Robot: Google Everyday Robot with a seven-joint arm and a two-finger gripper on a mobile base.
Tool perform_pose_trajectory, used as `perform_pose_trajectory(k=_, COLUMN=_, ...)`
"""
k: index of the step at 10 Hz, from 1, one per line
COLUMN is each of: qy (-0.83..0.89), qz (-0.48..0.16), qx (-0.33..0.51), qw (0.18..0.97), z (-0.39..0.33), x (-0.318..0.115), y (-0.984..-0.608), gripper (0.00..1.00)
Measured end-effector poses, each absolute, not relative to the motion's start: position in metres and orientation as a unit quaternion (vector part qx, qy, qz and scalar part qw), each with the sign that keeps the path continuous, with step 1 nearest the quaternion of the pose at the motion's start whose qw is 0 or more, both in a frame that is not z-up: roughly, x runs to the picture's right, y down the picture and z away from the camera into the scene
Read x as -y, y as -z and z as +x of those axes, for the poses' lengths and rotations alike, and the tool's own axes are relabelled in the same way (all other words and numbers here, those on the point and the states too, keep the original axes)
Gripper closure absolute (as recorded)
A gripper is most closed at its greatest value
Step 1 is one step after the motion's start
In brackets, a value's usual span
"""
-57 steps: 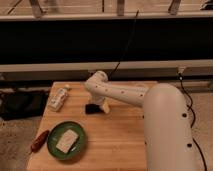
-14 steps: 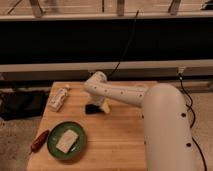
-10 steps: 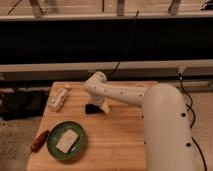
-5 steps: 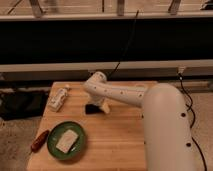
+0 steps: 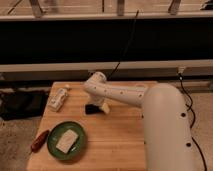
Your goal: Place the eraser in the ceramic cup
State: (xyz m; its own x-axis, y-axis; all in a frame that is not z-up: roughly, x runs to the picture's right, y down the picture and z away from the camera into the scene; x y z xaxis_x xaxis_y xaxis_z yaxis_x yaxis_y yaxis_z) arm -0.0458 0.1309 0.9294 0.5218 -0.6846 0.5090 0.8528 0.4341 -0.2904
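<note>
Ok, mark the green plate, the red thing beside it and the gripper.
green plate [image 5: 54, 149], camera view, bare lower-left part.
red thing [image 5: 40, 140], camera view, its middle.
gripper [image 5: 103, 107], camera view, pale tip, beside the dark object [image 5: 91, 108] in the middle of the table [image 5: 115, 145].

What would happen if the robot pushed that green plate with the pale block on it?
The green plate looks flat and low, so it would probably slide on the wooden table rather than tip. The pale block lies loose on it and might shift. The gripper is at mid-table, beside a small dark object, apart from the plate.
</note>
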Motion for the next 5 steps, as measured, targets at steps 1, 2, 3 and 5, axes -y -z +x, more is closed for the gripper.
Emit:
perform_pose_trajectory(k=1, qy=0.462, qz=-0.263, qx=0.16, qw=0.832, z=-0.0458, x=-0.1309, y=-0.9293, gripper=0.22)
perform_pose_trajectory(k=2, qy=0.462, qz=-0.263, qx=0.16, qw=0.832, z=-0.0455, x=-0.1306, y=-0.929, gripper=0.22)
perform_pose_trajectory(k=3, qy=0.462, qz=-0.264, qx=0.16, qw=0.832, z=-0.0456, x=-0.1307, y=-0.9289, gripper=0.22)
perform_pose_trajectory(k=5, qy=0.459, qz=-0.274, qx=0.162, qw=0.829, z=-0.0452, x=-0.131, y=-0.9261, gripper=0.22)
